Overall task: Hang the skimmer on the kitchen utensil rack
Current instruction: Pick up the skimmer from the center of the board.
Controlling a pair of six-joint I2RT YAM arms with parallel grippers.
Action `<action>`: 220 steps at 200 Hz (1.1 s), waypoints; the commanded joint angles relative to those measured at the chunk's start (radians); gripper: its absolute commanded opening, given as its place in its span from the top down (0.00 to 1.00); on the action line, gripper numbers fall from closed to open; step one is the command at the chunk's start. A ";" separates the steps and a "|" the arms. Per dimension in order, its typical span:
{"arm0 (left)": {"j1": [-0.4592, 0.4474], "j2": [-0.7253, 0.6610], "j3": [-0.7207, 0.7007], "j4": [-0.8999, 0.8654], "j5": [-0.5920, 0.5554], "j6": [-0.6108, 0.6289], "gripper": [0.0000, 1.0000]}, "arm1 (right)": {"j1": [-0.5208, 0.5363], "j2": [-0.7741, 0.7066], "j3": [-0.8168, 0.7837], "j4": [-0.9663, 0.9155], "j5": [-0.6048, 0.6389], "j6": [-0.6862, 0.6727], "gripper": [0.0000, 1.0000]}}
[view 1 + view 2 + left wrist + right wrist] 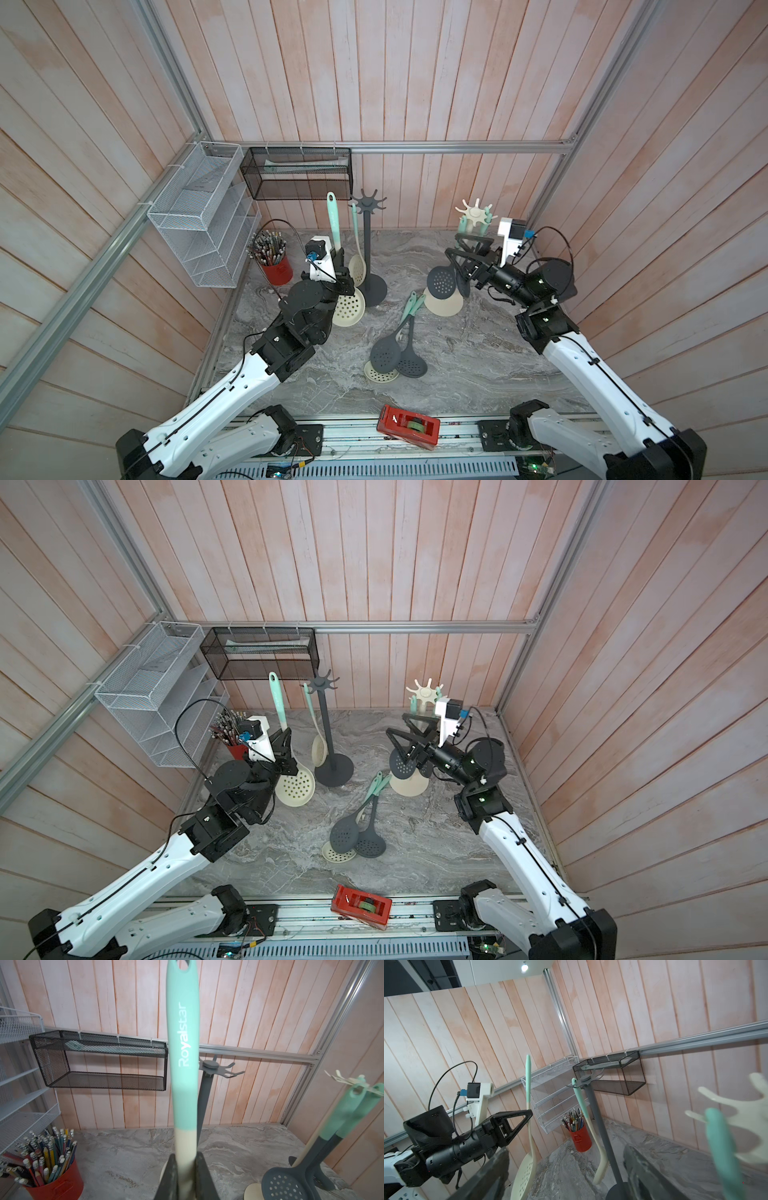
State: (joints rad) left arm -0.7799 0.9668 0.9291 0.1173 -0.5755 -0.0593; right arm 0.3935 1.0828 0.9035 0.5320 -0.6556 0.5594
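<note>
Skimmer [184, 1084]: mint handle, cream perforated bowl. Rack [367, 237]: dark grey. Worktop [478, 353]: grey marbled. Pencil pot [277, 271]: red.

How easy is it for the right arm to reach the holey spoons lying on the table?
Probably easy, yes: its pincer is open and empty, though the three skimmers lie in an overlapping heap on the tabletop.

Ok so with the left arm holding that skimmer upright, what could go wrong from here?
The left tool pinches the skimmer low on its cream neck, so the long handle may swing or slip while its top end is aimed at a hook. A cream utensil already hangs on the grey rack beside it; the skimmer's head could knock it or nudge the rack.
</note>
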 commanded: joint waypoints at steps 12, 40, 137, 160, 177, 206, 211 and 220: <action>-0.065 0.004 -0.043 0.144 -0.053 0.064 1.00 | 0.073 0.088 0.053 0.033 -0.018 -0.023 0.13; -0.105 0.021 -0.063 0.157 -0.057 0.033 1.00 | 0.120 0.132 0.076 -0.015 0.024 -0.078 0.13; -0.116 0.053 0.005 0.102 -0.031 -0.078 1.00 | 0.292 0.277 0.106 -0.062 0.156 -0.150 0.11; -0.117 0.047 0.006 0.100 -0.024 -0.093 1.00 | 0.319 0.306 0.109 -0.045 0.187 -0.146 0.11; -0.117 0.049 0.009 0.095 -0.017 -0.104 1.00 | 0.329 0.318 0.103 -0.009 0.177 -0.132 0.12; -0.117 0.054 0.016 0.089 0.004 -0.113 1.00 | 0.347 0.335 0.096 0.043 0.130 -0.117 0.13; -0.117 0.056 0.016 0.087 0.005 -0.115 1.00 | 0.349 0.334 0.088 0.065 0.122 -0.109 0.14; -0.117 0.059 0.019 0.084 0.008 -0.119 1.00 | 0.350 0.332 0.079 0.088 0.112 -0.098 0.15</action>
State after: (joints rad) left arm -0.8925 1.0256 0.9108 0.2085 -0.5949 -0.1551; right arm 0.7307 1.4101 0.9771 0.5148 -0.5049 0.4309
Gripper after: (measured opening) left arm 0.122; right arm 0.861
